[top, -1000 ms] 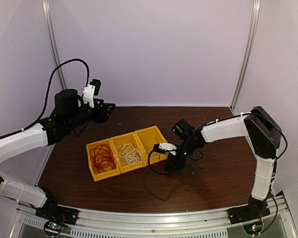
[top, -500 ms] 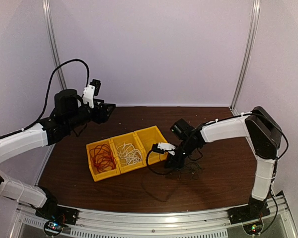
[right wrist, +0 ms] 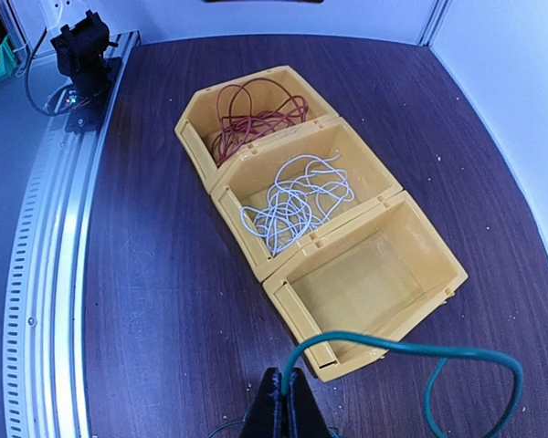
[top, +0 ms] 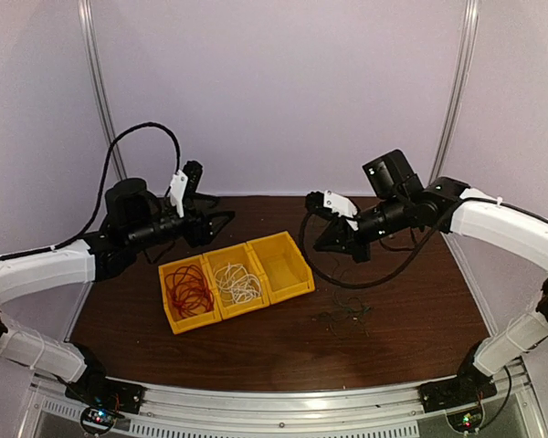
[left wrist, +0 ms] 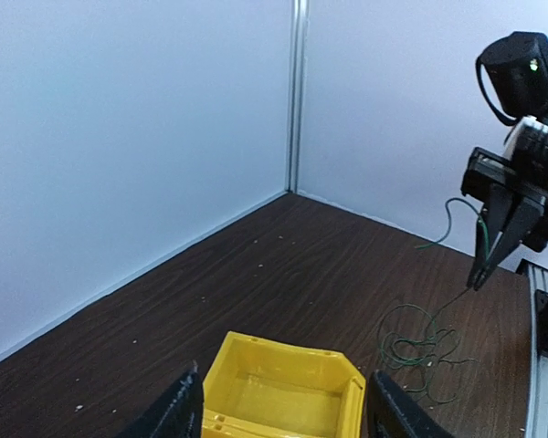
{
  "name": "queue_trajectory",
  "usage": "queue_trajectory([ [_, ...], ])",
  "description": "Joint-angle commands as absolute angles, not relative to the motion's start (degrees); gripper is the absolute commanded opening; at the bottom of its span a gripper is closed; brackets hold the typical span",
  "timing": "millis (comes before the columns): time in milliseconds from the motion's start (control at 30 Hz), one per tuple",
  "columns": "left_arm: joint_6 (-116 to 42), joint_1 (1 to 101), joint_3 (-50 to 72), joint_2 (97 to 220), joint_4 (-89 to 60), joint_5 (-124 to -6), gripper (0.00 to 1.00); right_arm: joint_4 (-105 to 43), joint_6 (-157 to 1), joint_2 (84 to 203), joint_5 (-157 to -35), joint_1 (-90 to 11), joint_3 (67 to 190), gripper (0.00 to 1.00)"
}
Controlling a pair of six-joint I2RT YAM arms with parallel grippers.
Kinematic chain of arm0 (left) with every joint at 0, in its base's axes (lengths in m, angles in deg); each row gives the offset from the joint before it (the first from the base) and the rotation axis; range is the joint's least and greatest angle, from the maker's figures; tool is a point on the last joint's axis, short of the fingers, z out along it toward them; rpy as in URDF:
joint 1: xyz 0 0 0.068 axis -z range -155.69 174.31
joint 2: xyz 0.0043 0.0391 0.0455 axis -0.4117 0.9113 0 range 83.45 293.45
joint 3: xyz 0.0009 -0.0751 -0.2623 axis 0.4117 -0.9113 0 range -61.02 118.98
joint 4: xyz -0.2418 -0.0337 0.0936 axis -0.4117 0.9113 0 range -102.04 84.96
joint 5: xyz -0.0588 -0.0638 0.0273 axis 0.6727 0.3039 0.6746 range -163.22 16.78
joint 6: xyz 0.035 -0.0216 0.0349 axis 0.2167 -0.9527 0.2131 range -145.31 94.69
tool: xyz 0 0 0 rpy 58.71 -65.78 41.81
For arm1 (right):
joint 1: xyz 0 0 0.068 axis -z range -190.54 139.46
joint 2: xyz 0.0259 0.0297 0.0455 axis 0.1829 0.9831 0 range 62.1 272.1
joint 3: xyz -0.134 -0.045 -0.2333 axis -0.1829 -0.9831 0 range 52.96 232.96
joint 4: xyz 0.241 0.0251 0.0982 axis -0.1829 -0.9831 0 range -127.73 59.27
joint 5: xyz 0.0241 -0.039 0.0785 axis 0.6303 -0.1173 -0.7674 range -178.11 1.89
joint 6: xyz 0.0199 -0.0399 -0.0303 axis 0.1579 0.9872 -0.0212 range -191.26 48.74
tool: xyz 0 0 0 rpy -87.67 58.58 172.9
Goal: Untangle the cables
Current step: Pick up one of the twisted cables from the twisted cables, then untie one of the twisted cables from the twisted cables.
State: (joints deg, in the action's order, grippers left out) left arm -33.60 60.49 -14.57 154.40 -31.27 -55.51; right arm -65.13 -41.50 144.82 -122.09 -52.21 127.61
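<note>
green cable (right wrist: 384, 345) pinched in right claw (right wrist: 284, 401) — jaws closed.

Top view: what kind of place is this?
Likely a robot lab test booth: plain white walls with metal posts, a left arm and right arm bolted at the edge of the table, and yellow bins holding red cables and white cables.

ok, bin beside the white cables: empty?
Empty: the bin floor is bare in the right wrist view; right gripper holds a green cable outside it.
</note>
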Motion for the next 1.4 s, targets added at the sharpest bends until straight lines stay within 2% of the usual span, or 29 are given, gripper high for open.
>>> queue_trajectory([
  [0, -32.15, 67.32, -17.21, 153.84, -43.98, -55.06, 0.62, -66.94, -42.47, 141.56, -122.4, -51.08, 129.32, 0.0],
  [167, -31.24, 78.84, -17.41, 160.67, -54.55, -65.17, 0.63, -67.79, -42.39, 138.39, -122.84, -50.21, 132.48, 0.0],
  [367, -33.68, 85.61, -13.67, 176.31, -72.87, -72.29, 0.65, -70.22, -42.38, 136.19, -125.63, -48.18, 137.82, 0.0],
  [567, -33.46, 87.75, -3.39, 190.62, -76.09, -75.17, 0.66, -68.32, -44.94, 134.89, -129.11, -46.51, 140.63, 0.0],
  [733, -36.52, 87.85, 5.49, 200.36, -73.9, -71.09, 0.65, -67.31, -46.5, 134.53, -131.13, -46.21, 141.41, 0.0],
  [933, -39.96, 88.53, 13.97, 208.5, -72.05, -70.14, 0.51, -67.26, -46.65, 134.04, -131.96, -46.09, 142.4, 0.0],
  [1100, -40.69, 89.21, 20.72, 214.92, -69.89, -65.53, 0.35, -66.58, -46.3, 133.95, -131.88, -45.65, 142.32, 0.0],
  [1200, -41.68, 89.3, 23.72, 217.96, -68.36, -63.49, 0.19, -66.51, -46.47, 133.94, -132.29, -45.39, 143.97, 0.0],
  [1300, -42.78, 89.43, 24.7, 220.29, -68.43, -62.75, 0.16, -66.51, -46.43, 133.91, -132.2, -44.98, 146.34, 0.0],
  [1367, -43.05, 89.52, 25.18, 221.3, -67.88, -61.81, 0.06, -66.55, -46.24, 134.03, -131.68, -44.66, 148.17, 0.0],
])
